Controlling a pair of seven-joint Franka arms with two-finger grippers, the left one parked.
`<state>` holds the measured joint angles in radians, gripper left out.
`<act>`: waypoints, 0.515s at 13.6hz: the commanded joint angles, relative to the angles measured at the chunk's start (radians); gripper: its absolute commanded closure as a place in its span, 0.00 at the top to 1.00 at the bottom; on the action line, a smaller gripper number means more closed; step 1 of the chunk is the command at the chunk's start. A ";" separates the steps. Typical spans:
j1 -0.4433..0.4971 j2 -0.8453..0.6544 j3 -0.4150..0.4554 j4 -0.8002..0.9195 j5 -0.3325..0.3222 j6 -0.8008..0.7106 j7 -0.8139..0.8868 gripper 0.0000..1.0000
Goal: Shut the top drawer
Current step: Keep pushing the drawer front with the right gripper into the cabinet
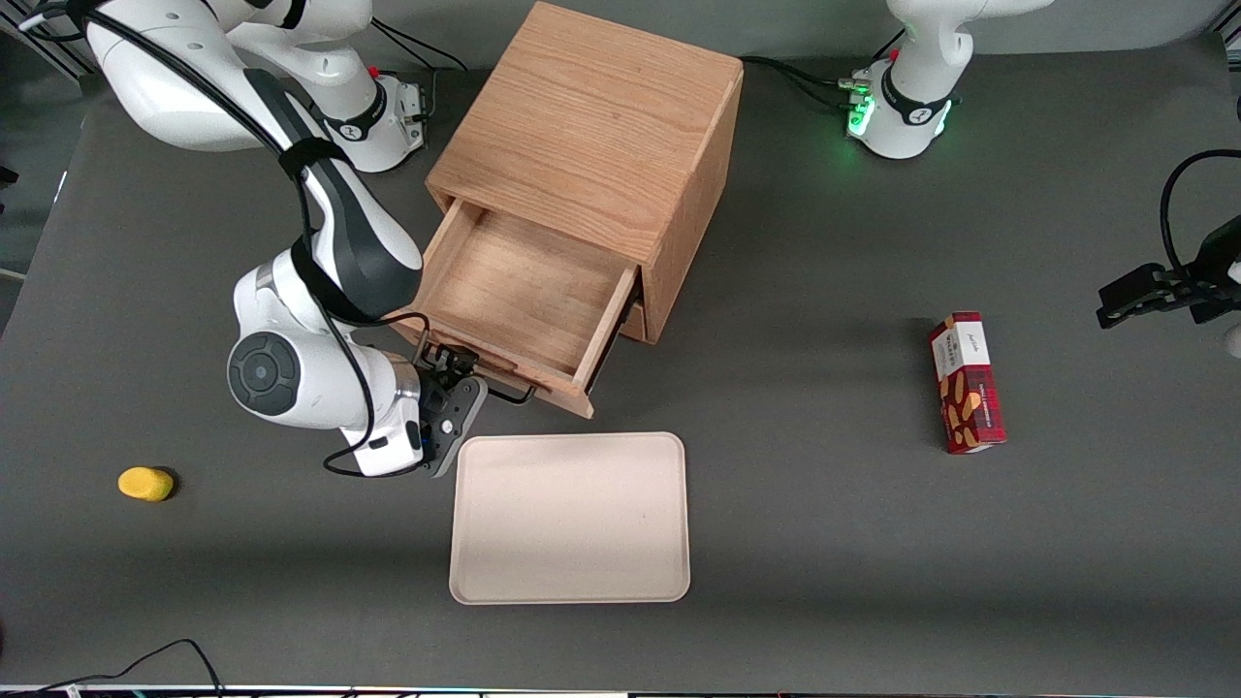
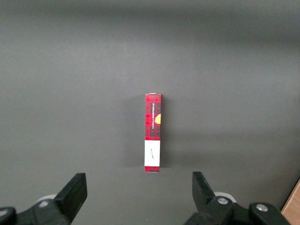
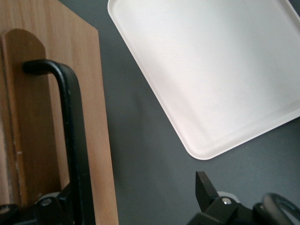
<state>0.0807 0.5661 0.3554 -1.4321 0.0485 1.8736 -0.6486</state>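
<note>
From the front, the top drawer stands pulled out of the oak cabinet. The gripper sits at the drawer's black handle, just above a cream tray. In the right wrist view, its fingers are spread (the handle runs beside one).
</note>
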 commanded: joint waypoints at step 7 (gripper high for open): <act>0.025 -0.140 -0.001 -0.192 0.074 0.045 0.006 1.00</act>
<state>0.0851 0.4897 0.3592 -1.5480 0.0953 1.8968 -0.6486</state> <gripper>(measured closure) 0.000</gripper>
